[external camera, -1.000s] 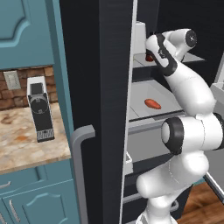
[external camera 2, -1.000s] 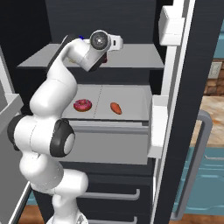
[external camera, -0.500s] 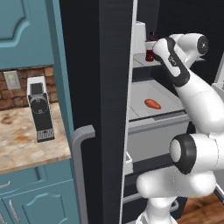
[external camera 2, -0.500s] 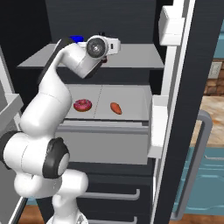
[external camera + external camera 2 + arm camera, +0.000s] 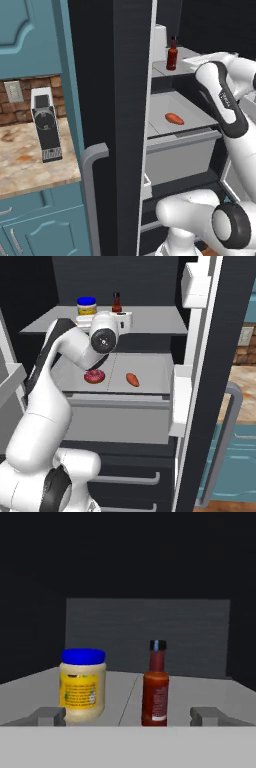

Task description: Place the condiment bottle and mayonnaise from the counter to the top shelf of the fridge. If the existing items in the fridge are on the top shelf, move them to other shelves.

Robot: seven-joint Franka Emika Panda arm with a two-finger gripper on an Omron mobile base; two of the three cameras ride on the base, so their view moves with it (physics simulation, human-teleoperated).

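Hand view looks level along the top shelf of the fridge, and both of the task's containers stand upright straight ahead of the hand. The mayonnaise sits ahead and toward the left finger, the condiment bottle ahead and a little right of centre, with a clear gap of bare shelf between them. The two fingertips are spread wide apart with nothing between them, so the hand is empty and both containers are free.

Right base view gives the same layout from the room: the jar and the bottle stand side by side toward the front of the top shelf, beyond the wrist, which sits at the shelf's front edge. The pink donut and the orange-red piece lie one shelf below, so the top shelf carries only the two placed things.

By my reading the placing is done. Since the containers lie directly in front of the hand, the safe move is straight back along the hand's own axis, out of the fridge, without swinging sideways toward either container.
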